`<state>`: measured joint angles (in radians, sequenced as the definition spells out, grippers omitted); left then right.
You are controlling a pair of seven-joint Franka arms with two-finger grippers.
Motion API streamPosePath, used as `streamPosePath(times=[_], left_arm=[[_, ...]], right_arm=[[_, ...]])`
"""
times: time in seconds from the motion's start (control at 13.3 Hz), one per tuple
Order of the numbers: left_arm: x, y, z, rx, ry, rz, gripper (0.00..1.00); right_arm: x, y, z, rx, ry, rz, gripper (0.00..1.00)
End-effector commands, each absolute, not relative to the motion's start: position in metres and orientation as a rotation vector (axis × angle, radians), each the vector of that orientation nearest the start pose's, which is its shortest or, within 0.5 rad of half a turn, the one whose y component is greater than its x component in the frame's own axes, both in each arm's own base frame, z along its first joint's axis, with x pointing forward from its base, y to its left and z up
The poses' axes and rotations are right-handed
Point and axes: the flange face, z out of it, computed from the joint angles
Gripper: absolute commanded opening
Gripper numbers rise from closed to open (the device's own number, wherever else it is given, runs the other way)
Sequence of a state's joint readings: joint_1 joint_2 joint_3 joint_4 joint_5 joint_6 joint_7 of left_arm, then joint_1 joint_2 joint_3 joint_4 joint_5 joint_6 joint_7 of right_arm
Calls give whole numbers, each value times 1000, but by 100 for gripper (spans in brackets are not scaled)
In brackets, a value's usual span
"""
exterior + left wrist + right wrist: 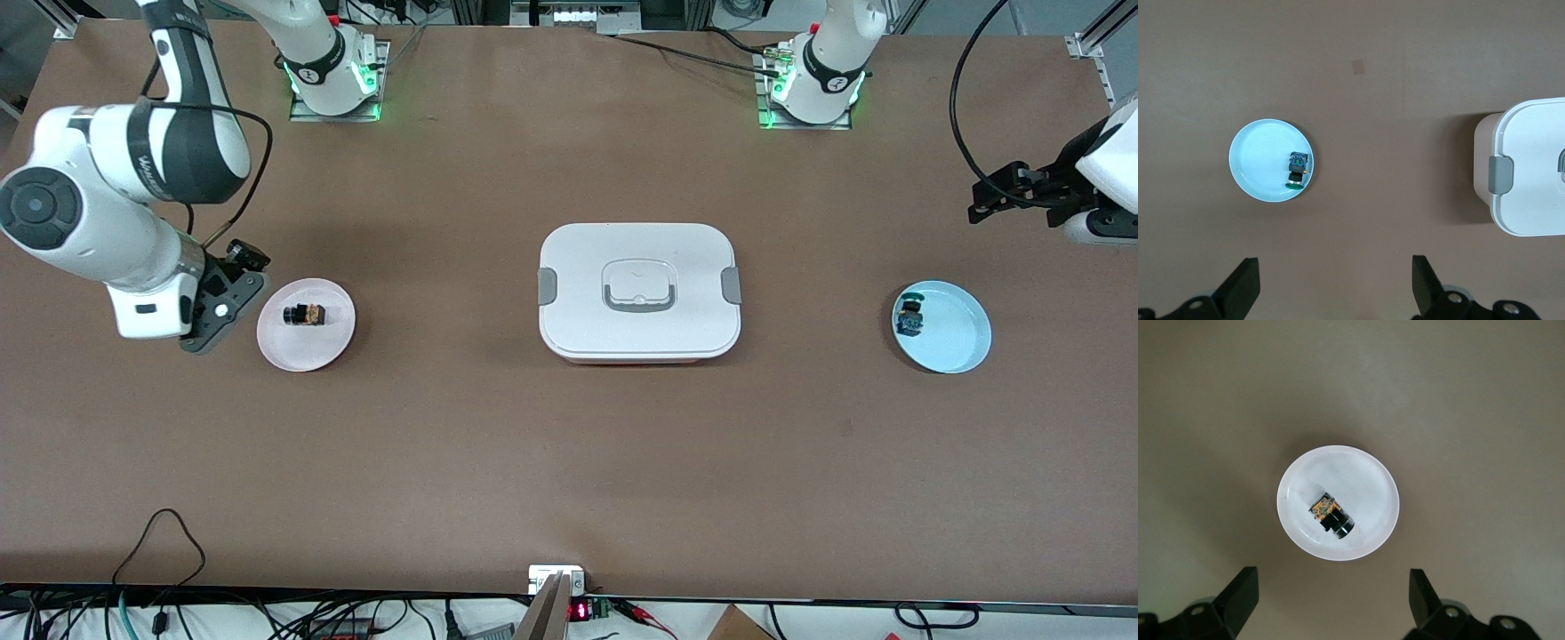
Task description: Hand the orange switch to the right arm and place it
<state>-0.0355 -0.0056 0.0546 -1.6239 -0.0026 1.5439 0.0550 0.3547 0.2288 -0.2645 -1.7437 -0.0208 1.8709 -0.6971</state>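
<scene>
The orange switch (305,314) lies on its side on a small pale pink plate (329,342) toward the right arm's end of the table. In the right wrist view the switch (1333,514) shows a black body with an orange-tan end. My right gripper (1333,587) hangs open and empty above the table just beside that plate (1365,480), its hand (151,302) at the plate's outer side. My left gripper (989,200) is up in the air at the other end of the table, also open and empty (1336,270), its fingertips (1245,273) spread wide.
A light blue plate (956,342) at the left arm's end holds a black-blue part with a teal cap (910,316). A white lidded box (587,267) with grey clips and a handle sits mid-table between the two plates. Cables run along the table's near edge.
</scene>
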Motion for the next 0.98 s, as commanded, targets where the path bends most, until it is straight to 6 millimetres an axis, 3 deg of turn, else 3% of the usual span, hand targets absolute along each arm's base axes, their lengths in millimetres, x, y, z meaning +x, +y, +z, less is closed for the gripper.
streamPosePath(times=[0.0,0.23,0.3,0.45,0.6,0.75,0.9], left_arm=[[552,10,607,-3129,53,118,100],[552,10,608,-3129,55,113,100],[552,10,607,-3130,55,116,100],[552,9,607,-3135,55,118,100],[552,9,607,-3136,55,118,100],[552,9,607,-3133,55,118,100],[552,7,607,-3133,60,116,100]], right_arm=[[602,62,475,-3052,-910,132,100],[591,66,505,-3137,-510,248,100],[588,77,518,-3151,-421,265,100],[584,84,545,-3158,-260,296,100],[583,78,563,-3176,-226,281,100],[590,41,580,-3173,-125,215,100],[597,-7,579,-3173,2,173,100]])
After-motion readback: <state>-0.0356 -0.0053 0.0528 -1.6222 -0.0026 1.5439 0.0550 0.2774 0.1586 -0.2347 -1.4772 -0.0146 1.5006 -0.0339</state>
